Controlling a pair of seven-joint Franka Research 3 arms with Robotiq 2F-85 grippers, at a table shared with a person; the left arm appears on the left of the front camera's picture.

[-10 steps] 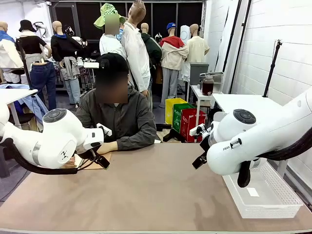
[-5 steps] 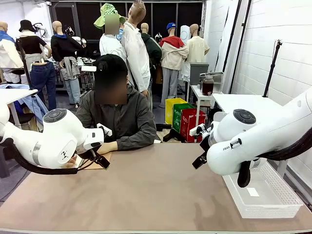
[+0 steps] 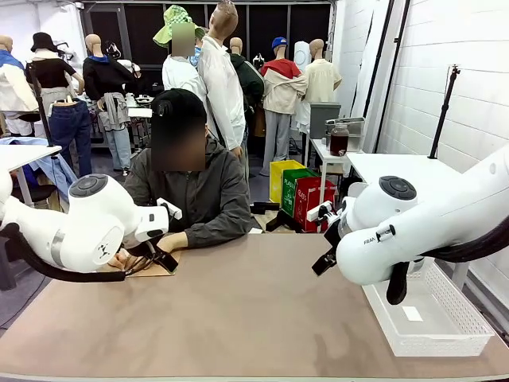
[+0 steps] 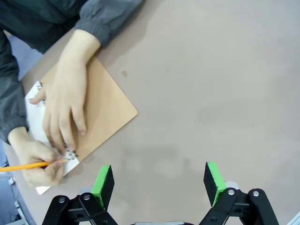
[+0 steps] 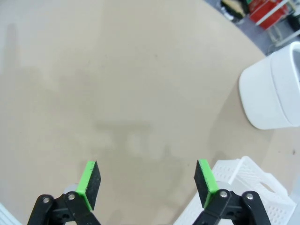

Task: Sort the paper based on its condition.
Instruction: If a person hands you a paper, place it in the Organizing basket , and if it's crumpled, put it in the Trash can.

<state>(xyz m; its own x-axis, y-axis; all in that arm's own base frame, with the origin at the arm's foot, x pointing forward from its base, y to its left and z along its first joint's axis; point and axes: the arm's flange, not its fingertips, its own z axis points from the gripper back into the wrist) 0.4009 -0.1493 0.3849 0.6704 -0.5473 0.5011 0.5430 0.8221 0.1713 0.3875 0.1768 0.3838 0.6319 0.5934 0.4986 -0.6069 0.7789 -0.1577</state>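
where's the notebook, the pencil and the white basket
notebook (image 4: 108,105): left wrist view, bare part of the tan cover
pencil (image 4: 28,165): left wrist view, middle of the orange shaft
white basket (image 3: 441,344): front view, its near wall

Partial "FRAN" lettering on right arm (image 3: 371,239); white print on green bin (image 3: 296,189) illegible

Tan notebook cover (image 4: 105,105), white paper (image 4: 33,117), orange pencil (image 4: 23,166), white mesh basket (image 3: 441,344)
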